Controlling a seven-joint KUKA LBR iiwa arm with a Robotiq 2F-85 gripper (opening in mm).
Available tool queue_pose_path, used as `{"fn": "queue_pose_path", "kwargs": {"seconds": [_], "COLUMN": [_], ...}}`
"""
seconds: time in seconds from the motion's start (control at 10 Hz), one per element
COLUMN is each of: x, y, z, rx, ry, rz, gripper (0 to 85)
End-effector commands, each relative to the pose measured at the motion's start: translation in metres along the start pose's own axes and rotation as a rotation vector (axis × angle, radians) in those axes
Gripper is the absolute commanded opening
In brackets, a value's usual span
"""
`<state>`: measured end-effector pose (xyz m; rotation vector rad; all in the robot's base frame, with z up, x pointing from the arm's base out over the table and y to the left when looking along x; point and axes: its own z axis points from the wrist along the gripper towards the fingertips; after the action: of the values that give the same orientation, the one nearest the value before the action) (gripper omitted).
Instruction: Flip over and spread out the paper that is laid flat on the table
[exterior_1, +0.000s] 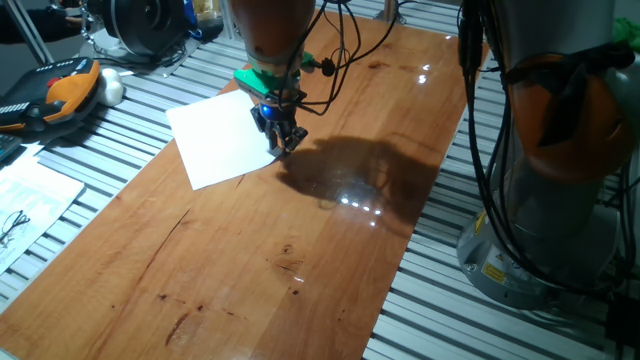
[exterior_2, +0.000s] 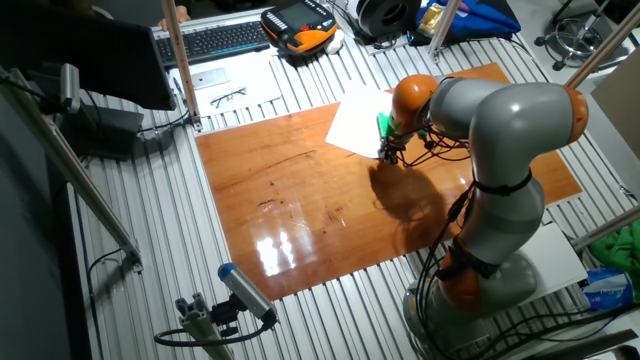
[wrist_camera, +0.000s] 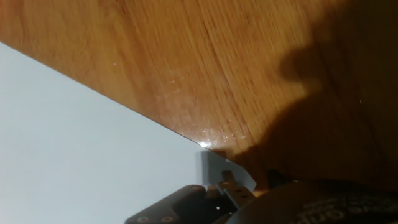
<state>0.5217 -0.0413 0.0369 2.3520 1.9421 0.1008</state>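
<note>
The table (exterior_1: 300, 240) is carrying the paper (exterior_1: 220, 140), which is lying flat, blank side up, toward the board's 11 o'clock side in one fixed view. The sheet is looking light, limp and prone to sliding, so a pinch at the corner nearest the gripper (exterior_1: 284, 145) is appearing most workable. The gripper is hovering at that 4 o'clock corner; its jaws are partly open.

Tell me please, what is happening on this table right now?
A robot arm has its gripper lowered onto the corner of the paper, a white sheet lying flat with its blank side up, near the middle of one long side of the table. The hand view shows that corner right at the fingers. They do not pinch it yet. The sheet is not yet flipped.
</note>
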Motion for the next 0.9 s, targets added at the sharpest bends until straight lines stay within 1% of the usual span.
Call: {"fn": "queue_pose_path", "kwargs": {"seconds": [0.0, 0.2, 0.6, 0.8], "x": [0.0, -0.0013, -0.0012, -0.0008], "y": [0.0, 0.0008, 0.0004, 0.0001], "z": [0.0007, 0.0015, 0.0087, 0.0092], "rx": [-0.001, -0.002, -0.006, -0.009], "ry": [0.0, -0.001, 0.001, -0.008], "rz": [-0.002, -0.008, -0.022, -0.046], "gripper": [34.0, 34.0, 34.0, 34.0]}}
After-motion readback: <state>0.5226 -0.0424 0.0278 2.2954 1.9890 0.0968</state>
